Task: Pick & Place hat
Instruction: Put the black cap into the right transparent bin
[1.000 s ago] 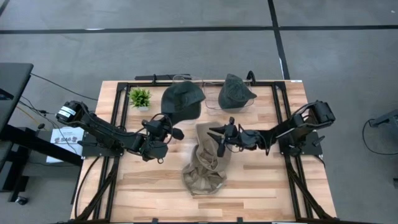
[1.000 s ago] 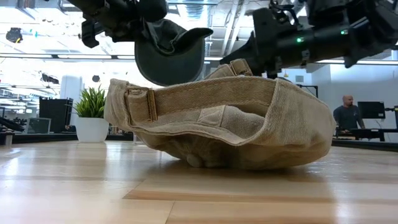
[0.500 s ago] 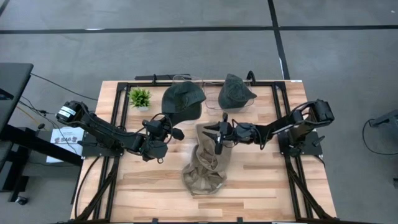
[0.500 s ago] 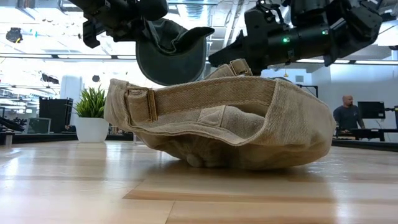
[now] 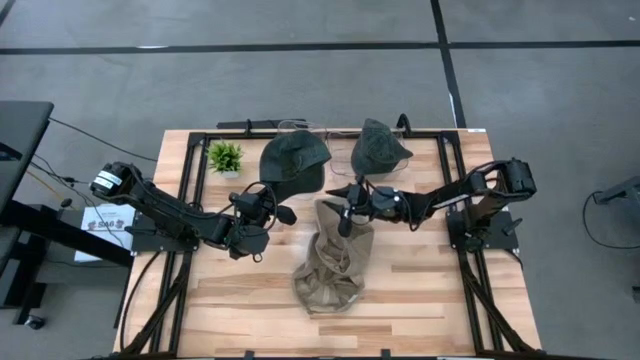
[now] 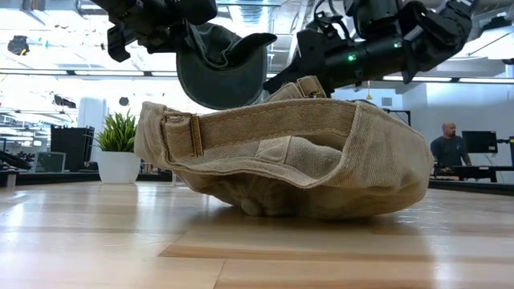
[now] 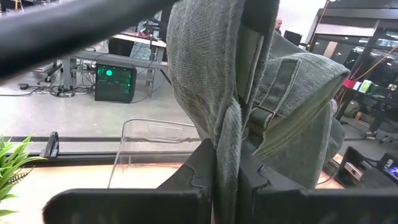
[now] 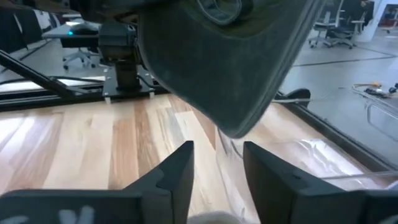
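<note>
A: Left claw?
B: Clamped on the back edge of a dark grey-green denim cap, lifted off the wooden tabletop.

A: Right claw?
B: Fingers parted, holding nothing, above the far edge of the crumpled tan canvas cap lying mid-tabletop.

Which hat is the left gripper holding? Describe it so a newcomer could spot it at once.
On the wooden table, look just right of the small potted plant. The dark green hat there hangs by its fabric from the shut left gripper. Unlike the tan hat, it is dark, and it has a grip on it, unlike the second dark hat.
</note>
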